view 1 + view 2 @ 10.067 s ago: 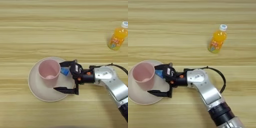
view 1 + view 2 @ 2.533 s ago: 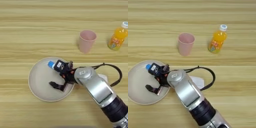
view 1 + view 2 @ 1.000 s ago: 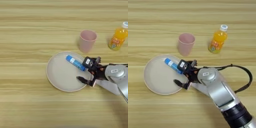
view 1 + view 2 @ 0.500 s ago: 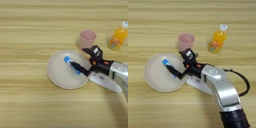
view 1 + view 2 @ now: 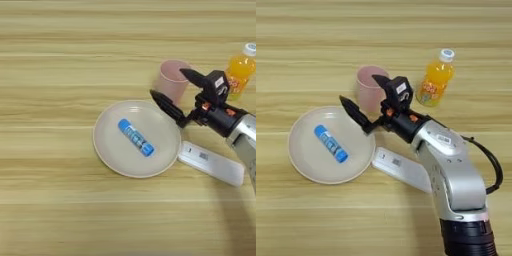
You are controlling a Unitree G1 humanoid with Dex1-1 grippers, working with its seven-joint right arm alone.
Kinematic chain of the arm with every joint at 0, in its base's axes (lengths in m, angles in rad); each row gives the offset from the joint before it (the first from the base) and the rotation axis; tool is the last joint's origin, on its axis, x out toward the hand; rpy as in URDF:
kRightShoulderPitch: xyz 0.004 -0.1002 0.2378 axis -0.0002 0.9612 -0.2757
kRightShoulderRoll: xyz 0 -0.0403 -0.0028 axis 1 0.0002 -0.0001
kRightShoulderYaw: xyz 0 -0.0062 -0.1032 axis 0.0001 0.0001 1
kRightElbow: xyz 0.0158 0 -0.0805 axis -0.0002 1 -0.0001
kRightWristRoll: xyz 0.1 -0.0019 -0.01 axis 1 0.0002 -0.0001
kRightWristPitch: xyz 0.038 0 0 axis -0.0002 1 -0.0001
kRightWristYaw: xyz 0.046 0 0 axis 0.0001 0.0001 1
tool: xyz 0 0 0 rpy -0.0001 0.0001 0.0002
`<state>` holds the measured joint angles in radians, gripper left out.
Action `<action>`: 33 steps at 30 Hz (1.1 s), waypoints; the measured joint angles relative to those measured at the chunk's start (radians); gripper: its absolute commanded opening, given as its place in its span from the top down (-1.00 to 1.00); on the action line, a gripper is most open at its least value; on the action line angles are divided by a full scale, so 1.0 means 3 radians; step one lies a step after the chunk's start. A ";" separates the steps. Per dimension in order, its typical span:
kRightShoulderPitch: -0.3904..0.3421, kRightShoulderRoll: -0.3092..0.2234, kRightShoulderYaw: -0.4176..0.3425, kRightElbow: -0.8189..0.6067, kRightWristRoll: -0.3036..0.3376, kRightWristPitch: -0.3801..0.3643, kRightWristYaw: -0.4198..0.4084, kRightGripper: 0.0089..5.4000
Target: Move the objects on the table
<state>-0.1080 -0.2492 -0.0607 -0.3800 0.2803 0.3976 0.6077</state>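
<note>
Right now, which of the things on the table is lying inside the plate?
The small blue tube: it lies on its side in the plate. The cup, bottle and white device rest on the wood.

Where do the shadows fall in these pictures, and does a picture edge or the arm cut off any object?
Left eye view: the right edge cuts the bottle, and a faint shadow lies below the white device. Right eye view: the bottle shows whole, the open claw hides part of the pink cup, and only a thin soft shadow edges the plate. No strong glare in either view.
</note>
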 measured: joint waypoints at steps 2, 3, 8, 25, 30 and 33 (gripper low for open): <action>-0.0002 0.0069 -0.0063 0.0010 -0.0063 -0.0273 -0.0137 -0.99; -0.0007 0.0092 -0.0098 0.0019 -0.0098 -0.0407 -0.0218 -0.99; -0.0047 0.0142 -0.0258 0.0160 -0.0318 -0.0938 -0.0557 -0.99; -0.0701 -0.0109 -0.0777 0.1307 -0.0828 -0.1883 -0.1409 -0.99; -0.0904 -0.0168 -0.0759 0.1865 -0.0808 -0.1878 -0.1408 -0.99; -0.0931 -0.0169 -0.0701 0.1989 -0.0805 -0.1885 -0.1386 -0.99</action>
<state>-0.3873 -0.3000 -0.2710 0.2168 0.0389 -0.1679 0.1920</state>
